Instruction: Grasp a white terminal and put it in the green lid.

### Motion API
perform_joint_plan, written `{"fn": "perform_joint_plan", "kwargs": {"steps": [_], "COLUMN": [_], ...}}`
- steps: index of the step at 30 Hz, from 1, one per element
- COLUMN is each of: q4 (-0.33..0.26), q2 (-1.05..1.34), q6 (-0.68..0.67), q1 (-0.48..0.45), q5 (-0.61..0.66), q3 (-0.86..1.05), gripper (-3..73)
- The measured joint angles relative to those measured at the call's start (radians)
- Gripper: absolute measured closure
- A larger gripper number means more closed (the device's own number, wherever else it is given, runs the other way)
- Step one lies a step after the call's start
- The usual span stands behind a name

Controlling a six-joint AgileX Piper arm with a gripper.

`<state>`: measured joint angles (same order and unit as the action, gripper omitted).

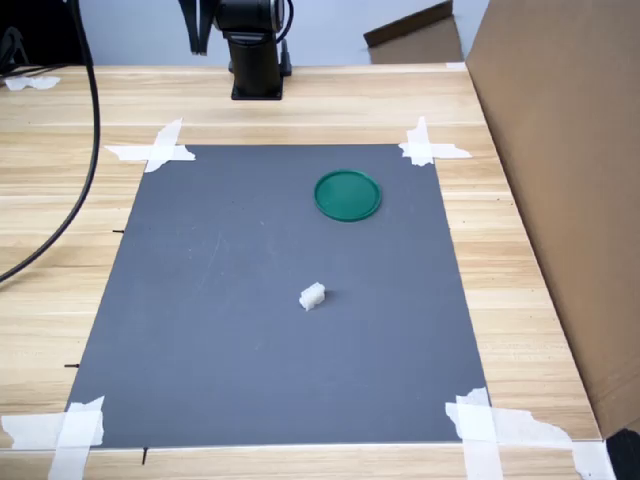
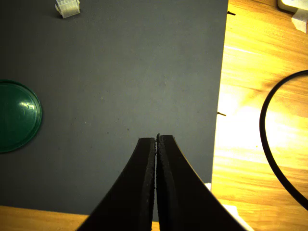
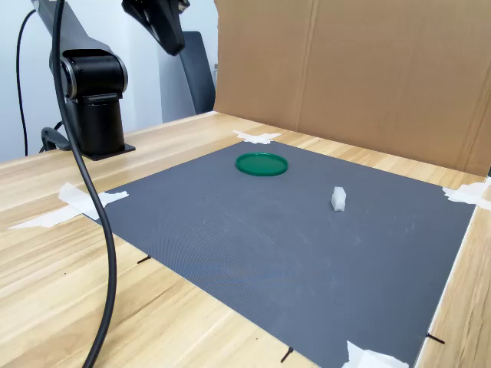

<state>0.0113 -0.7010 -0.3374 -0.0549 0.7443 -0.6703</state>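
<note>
At the near edge of the wooden table (image 1: 300,465) in the first exterior view, white tape strips (image 1: 70,428) pin down the corners of a dark grey mat (image 1: 250,330). On the mat, roughly at its middle, lies the white terminal (image 1: 312,296), alone and touching nothing else; the second exterior view shows it (image 3: 338,198) toward the second exterior view's right. Farther back on the mat sits the green lid (image 1: 347,194), flat and well apart from the terminal, with nothing in it. Beyond the mat stands the arm's black base (image 1: 257,60), and a black cable (image 1: 88,150) runs over the table at the first exterior view's left. A cardboard wall (image 1: 560,180) closes the first exterior view's right. In the wrist view the gripper (image 2: 157,140) hangs above bare mat with its jaws pressed together, holding nothing
</note>
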Motion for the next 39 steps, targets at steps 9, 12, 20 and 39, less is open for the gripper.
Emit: {"fn": "perform_joint_plan", "kwargs": {"steps": [9, 12, 20, 39], "q4": [-0.011, -0.017, -0.149, -0.090], "q2": [-0.274, -0.332, -0.502, -0.781], "q6": [-0.120, -0.170, -0.304, -0.417], "q1": [0.000, 0.000, 0.000, 0.175], "q5": [0.337, 0.416, 0.500, 0.501], "q3": [-0.391, -0.469, -0.677, -0.975], "gripper": [72.3, 72.3, 72.3, 72.3]}}
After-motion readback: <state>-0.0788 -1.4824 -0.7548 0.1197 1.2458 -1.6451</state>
